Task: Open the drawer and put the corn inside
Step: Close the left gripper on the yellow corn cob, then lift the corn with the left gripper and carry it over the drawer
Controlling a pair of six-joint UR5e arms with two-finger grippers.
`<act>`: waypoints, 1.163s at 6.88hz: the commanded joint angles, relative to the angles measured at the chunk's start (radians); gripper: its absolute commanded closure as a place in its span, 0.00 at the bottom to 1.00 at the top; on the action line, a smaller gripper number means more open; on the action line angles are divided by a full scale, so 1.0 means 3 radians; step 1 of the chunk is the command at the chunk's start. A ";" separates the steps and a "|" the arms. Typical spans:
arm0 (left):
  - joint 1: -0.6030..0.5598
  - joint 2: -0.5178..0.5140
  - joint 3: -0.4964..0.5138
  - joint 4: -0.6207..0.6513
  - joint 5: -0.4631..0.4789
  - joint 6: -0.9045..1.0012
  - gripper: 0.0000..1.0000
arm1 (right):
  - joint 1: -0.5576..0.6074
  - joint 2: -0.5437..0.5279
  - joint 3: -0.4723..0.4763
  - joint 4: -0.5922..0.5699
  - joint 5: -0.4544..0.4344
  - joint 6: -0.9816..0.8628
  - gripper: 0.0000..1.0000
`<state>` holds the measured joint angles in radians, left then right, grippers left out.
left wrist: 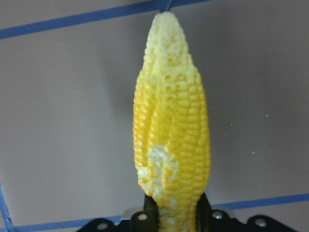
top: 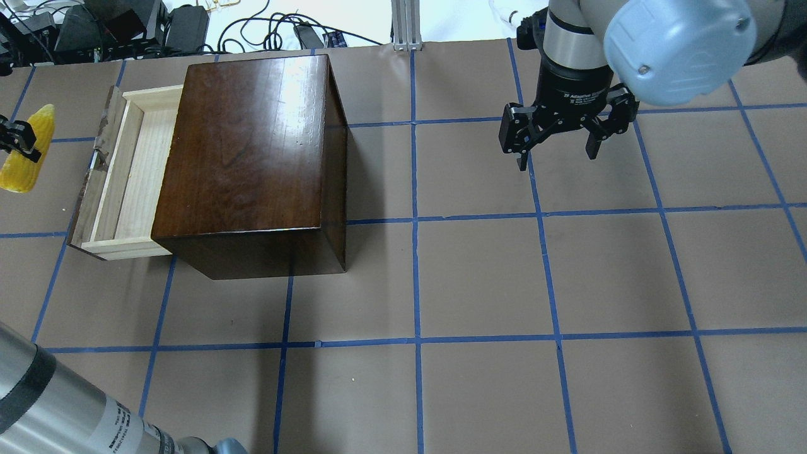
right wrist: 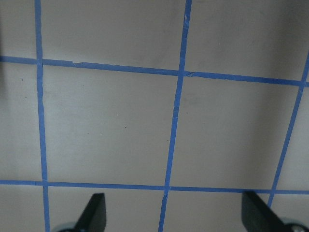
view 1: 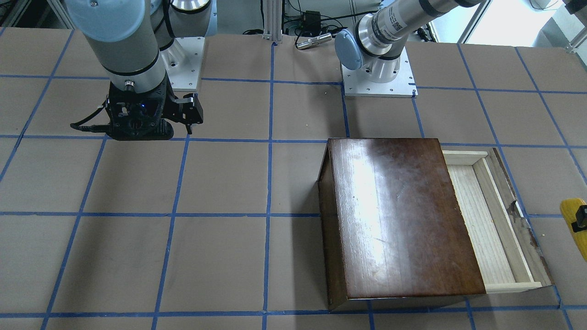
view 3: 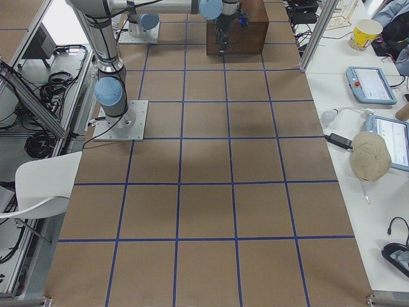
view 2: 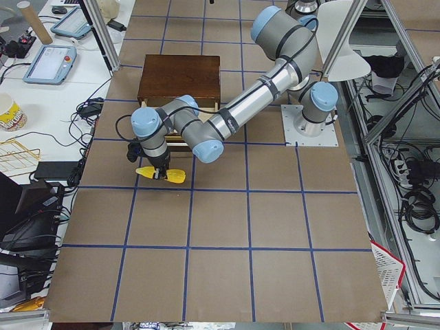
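Since the drawer (top: 142, 173) stands pulled out of the dark wooden box (top: 252, 145) and the corn (left wrist: 171, 145) is gripped, the step in hand looks like the carry. Nearest, the left wrist view shows the left end effector (left wrist: 174, 215) clamped around the cob's middle, pale tip pointing away over the taped surface (top: 479, 277). That view shows nothing of the drawer. The overhead view fills this in: the corn sits just beside the drawer's dark front panel, apart from it and lying roughly along it. The cob is clear of the surface.

The next move probably calls for lifting over the front panel, lowering into the pale tray and letting go; the cob's lie should suit the tray's length.

Farther off, well apart from the box, the right end effector (top: 557, 157) hangs spread wide and holds nothing. Its own camera shows only blue tape lines.
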<state>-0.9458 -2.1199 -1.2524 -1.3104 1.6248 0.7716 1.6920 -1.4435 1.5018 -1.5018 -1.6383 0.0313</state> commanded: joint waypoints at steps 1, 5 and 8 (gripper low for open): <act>-0.0175 0.0346 0.0018 -0.0223 -0.0001 -0.0046 1.00 | 0.0000 0.0000 0.0000 0.0000 0.0000 -0.0002 0.00; -0.0717 0.0705 -0.0033 -0.0602 -0.0148 -0.1045 1.00 | 0.0000 0.0000 0.0000 0.0000 0.0000 -0.0002 0.00; -0.0856 0.0614 -0.0359 -0.0572 -0.0241 -0.1437 1.00 | 0.0000 0.0000 0.0000 0.0000 0.0000 -0.0002 0.00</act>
<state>-1.1952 -1.9254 -1.3187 -1.4877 1.5573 0.3678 1.6920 -1.4435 1.5018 -1.5018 -1.6383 0.0307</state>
